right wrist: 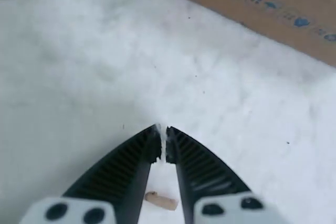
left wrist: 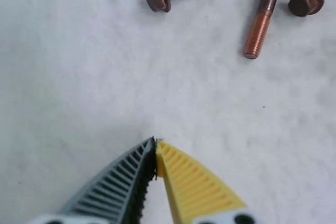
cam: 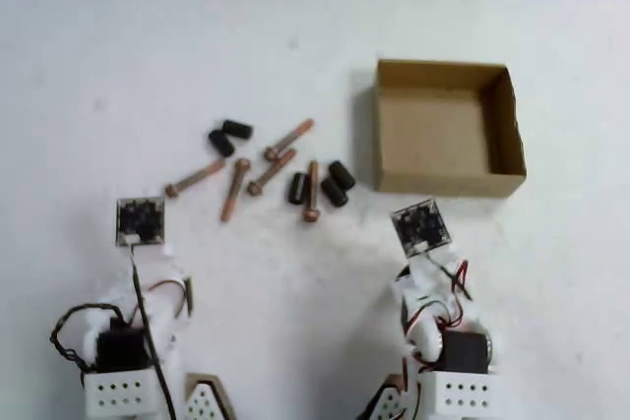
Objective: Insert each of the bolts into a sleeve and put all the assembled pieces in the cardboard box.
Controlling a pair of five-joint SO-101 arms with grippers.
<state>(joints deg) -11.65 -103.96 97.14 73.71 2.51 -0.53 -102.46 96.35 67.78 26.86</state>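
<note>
1. Five copper-coloured bolts (cam: 271,172) and five black sleeves (cam: 297,188) lie loose and unassembled in one scatter on the white table (cam: 98,66), out ahead of both arms.
2. The leftmost bolt (cam: 195,178) lies slantwise. Its hexagonal head is turned toward the left arm and its shank runs away toward the rest of the scatter.
3. The left gripper (left wrist: 156,144), its grey and yellow fingers pressed together on nothing, hangs over bare table just short of that head. It looks the nearer arm for this bolt, and would have to spread its jaws and square them across the slanted shank.
4. The right gripper (right wrist: 163,132), also closed and empty, sits nearer the sleeves at the scatter's right end.
5. The cardboard box (cam: 448,125) stands empty to the right of the scatter, beyond the right arm and well apart from the left.
</note>
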